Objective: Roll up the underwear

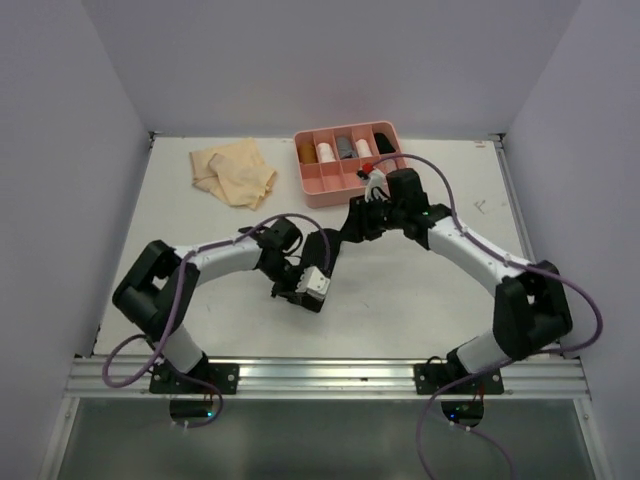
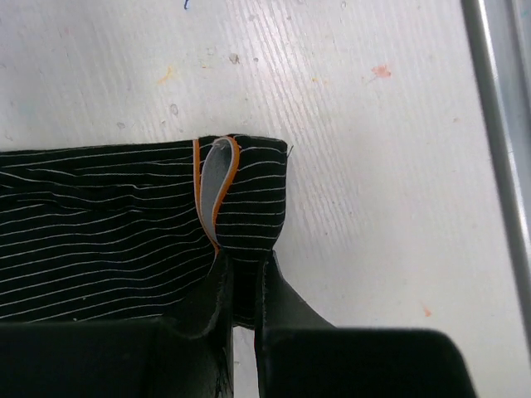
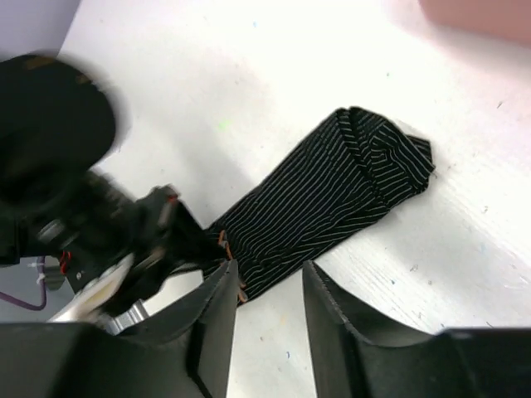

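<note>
Holding rolls [image 1: 325, 153], pink tray [image 1: 322, 183]; left pincer [image 2: 246, 269] pinching black underwear [image 2: 108, 232]; right pincer [image 3: 268, 278] parted.

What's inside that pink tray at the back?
The pink tray holds rolled bundles along its back: tan, cream, grey, pale, black. The right arm covers part of its front row.

Lab robot cell; white table [image 1: 200, 290], plain walls [image 1: 330, 60], aluminium mounting rail [image 1: 330, 378]
</note>
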`<state>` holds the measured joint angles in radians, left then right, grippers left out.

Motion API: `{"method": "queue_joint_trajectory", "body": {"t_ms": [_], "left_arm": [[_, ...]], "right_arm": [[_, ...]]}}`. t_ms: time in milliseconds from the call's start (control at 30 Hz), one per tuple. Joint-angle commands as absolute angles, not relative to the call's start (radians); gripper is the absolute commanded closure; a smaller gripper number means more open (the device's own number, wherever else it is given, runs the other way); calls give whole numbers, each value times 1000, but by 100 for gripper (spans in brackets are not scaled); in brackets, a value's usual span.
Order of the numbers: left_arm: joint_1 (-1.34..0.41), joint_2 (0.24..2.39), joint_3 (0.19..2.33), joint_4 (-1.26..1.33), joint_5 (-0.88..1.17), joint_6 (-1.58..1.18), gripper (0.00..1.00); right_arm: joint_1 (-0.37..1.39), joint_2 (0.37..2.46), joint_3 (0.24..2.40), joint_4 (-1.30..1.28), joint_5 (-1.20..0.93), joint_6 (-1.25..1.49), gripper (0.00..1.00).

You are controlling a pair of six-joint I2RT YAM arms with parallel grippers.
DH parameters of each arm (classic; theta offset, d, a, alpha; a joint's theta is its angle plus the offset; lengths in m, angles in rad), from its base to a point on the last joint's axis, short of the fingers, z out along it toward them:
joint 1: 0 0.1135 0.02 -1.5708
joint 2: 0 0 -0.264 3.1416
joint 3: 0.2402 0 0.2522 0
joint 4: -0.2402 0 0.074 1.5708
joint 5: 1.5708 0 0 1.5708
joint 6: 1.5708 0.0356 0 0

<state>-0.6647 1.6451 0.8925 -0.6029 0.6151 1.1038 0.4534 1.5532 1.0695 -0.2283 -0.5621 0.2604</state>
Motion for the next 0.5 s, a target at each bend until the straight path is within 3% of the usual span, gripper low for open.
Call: {"method": "queue_joint_trajectory", "body": {"t_ms": [0, 100, 200, 367, 467], "left_arm": [[-611, 1889, 957, -964, 679, 1114, 100], [-578, 2017, 1078, -1043, 713, 1097, 100], [-557, 2121, 1173, -1086, 730, 1063, 100], [-546, 2267, 1276, -1141, 719, 1054, 100], [-545, 2325, 1324, -1176, 732, 1054, 100]], "right_arm": [[476, 1378, 1026, -340, -457, 187, 60], [535, 1260, 996, -417, -416, 141, 66], [642, 1198, 986, -484, -338, 115, 64], [797, 1127, 965, -474, -259, 104, 48], [856, 1185, 976, -465, -244, 36, 38]]}}
